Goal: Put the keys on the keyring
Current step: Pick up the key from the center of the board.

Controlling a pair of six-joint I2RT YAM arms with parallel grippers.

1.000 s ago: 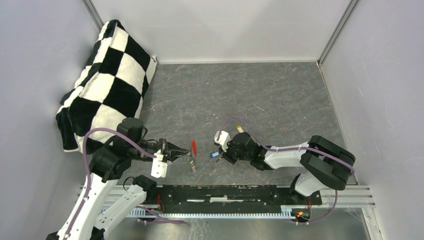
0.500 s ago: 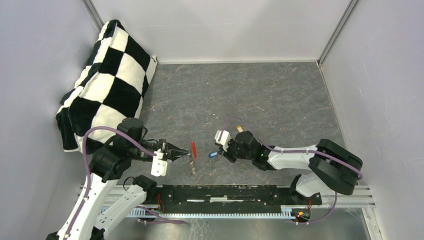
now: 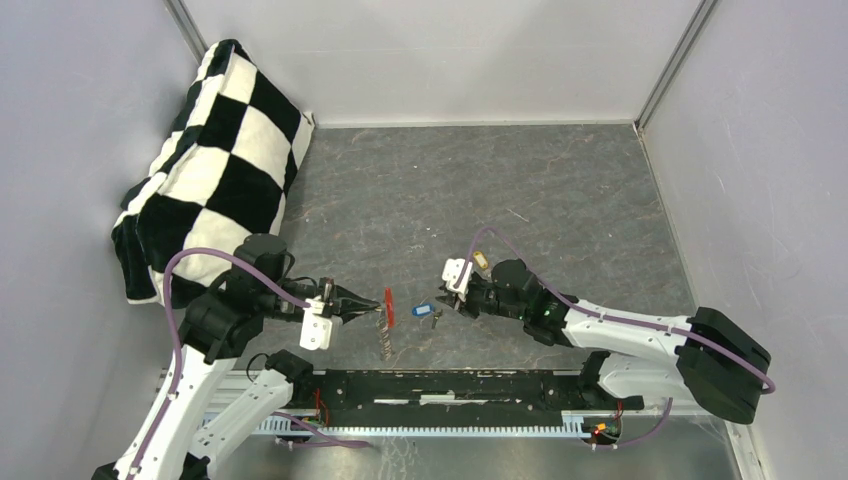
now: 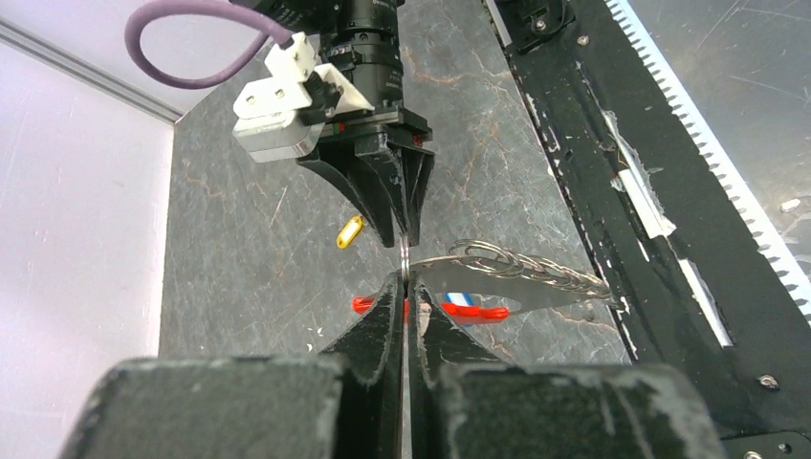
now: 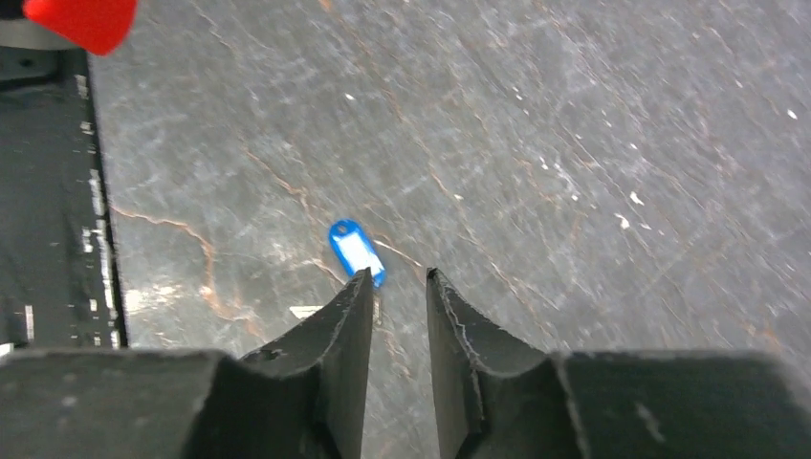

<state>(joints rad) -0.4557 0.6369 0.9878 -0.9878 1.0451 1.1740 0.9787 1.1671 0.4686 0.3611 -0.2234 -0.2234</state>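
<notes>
My left gripper [image 3: 372,306] is shut on the keyring [image 3: 389,305], a red piece seen edge-on. A grey key [image 3: 385,338] hangs from it over the table. In the left wrist view the fingertips [image 4: 405,279] pinch a thin metal loop, with the red keyring [image 4: 475,312] and the grey key [image 4: 521,279] just beyond. The blue-capped key [image 3: 421,310] lies on the table between the grippers. My right gripper [image 3: 445,304] is slightly open and empty. In its wrist view the right gripper [image 5: 399,275] hangs above the blue key [image 5: 356,251], which lies just ahead of the left fingertip. The yellow-capped key [image 3: 481,260] lies behind the right wrist.
A black-and-white checkered cushion [image 3: 215,150] leans in the far left corner. A black rail [image 3: 450,385] runs along the near edge. Grey walls close in the table on three sides.
My right gripper has risen, and the blue key now lies on the table ahead of it. The left gripper has stayed nearly still with the keyring.
</notes>
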